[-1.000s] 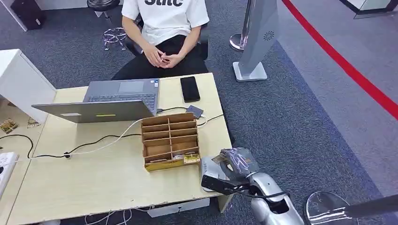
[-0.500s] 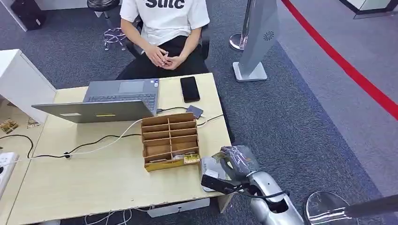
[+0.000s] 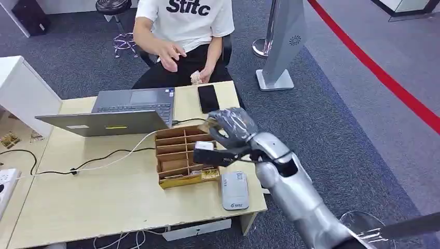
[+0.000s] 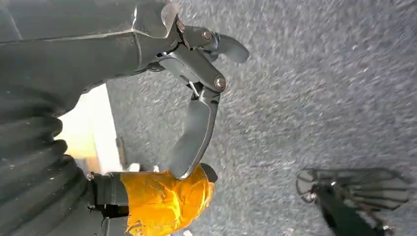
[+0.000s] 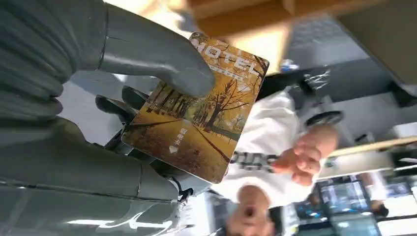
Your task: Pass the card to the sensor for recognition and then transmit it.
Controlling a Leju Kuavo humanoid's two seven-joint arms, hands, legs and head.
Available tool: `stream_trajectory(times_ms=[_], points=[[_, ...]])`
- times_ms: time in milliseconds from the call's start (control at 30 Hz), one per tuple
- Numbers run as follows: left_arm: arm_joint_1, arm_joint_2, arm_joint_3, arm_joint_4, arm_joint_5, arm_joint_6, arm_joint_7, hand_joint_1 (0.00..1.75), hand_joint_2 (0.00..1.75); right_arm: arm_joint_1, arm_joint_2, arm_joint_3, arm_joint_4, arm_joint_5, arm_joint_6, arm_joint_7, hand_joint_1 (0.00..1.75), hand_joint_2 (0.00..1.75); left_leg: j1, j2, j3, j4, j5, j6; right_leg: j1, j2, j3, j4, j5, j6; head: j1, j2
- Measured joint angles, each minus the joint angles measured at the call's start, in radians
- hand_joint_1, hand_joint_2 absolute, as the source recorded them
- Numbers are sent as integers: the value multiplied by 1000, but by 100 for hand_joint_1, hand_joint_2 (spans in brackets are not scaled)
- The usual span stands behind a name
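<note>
My right hand (image 3: 231,128) is raised over the wooden organizer (image 3: 179,155), reaching toward the person seated behind the desk. In the right wrist view its thumb (image 5: 147,54) and fingers pinch a hotel card (image 5: 196,118) printed with golden autumn trees. The grey card reader (image 3: 235,190) lies flat on the desk (image 3: 104,202) near its front right corner, in front of and below that hand. The person's hand (image 3: 168,54) is lifted, fingers spread, on the far side of the desk. My left hand (image 4: 192,113) hangs over the carpet with fingers apart and nothing in it.
An open laptop (image 3: 129,106) stands at the back of the desk with a black phone (image 3: 209,97) beside it. Cables (image 3: 104,158) trail across the desk to a power strip (image 3: 5,181) at the left. A white floor stand (image 3: 283,41) is at the back right.
My right hand rose from beside the card reader at the desk's front right corner and moved forward over the organizer, still holding the card. The person lifted one hand from their lap.
</note>
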Motion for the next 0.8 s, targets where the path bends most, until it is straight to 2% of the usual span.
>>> stream_trajectory(times_ms=[67,167,300,367,400,433,467,567,800], points=[[0,18,-26,8,-1,-9,-2,0,175,-164,63,19,174,-29,54,31,175,175,0,0,-1,0,2,-2,0,0,-3,2,1,-2,-1,0],[-3,34,-70,21,-1,-18,-12,0,175,-346,140,23,375,-53,35,120,175,175,1,-4,-2,0,3,-2,1,-3,-4,2,1,-2,0,0],[-5,42,-123,32,-1,-25,-13,0,175,-444,199,23,526,-13,-146,184,175,175,1,-5,-3,0,3,-2,1,-3,-4,1,1,-2,0,0],[-6,42,-140,37,-1,-25,-13,0,175,-455,210,20,559,11,-196,189,175,175,1,-4,-4,0,2,-2,1,-3,-4,0,1,-2,0,0],[-6,42,-147,37,-1,-25,-13,0,175,-455,213,17,569,22,-213,190,56,175,1,-4,-4,0,2,-2,1,-3,-4,0,1,-2,0,0],[-6,42,-155,37,-1,-26,-13,0,175,-455,216,13,575,33,-230,191,21,175,1,-4,-4,0,2,-2,1,-3,-4,0,1,-2,0,0],[-6,42,-160,38,-1,-26,-13,0,175,-454,219,10,582,42,-242,193,0,175,1,-4,-4,0,2,-2,1,-3,-4,-1,1,-2,0,0],[-6,44,-172,39,-1,-26,-13,0,175,-452,225,-10,591,55,-269,186,0,175,1,-4,-4,0,2,-2,1,-3,-4,-1,1,-2,0,0],[-6,45,-181,40,-1,-25,-15,0,175,-423,242,-67,589,99,-269,121,0,175,1,-4,-4,0,2,-2,1,-3,-4,-1,1,-2,0,0]])
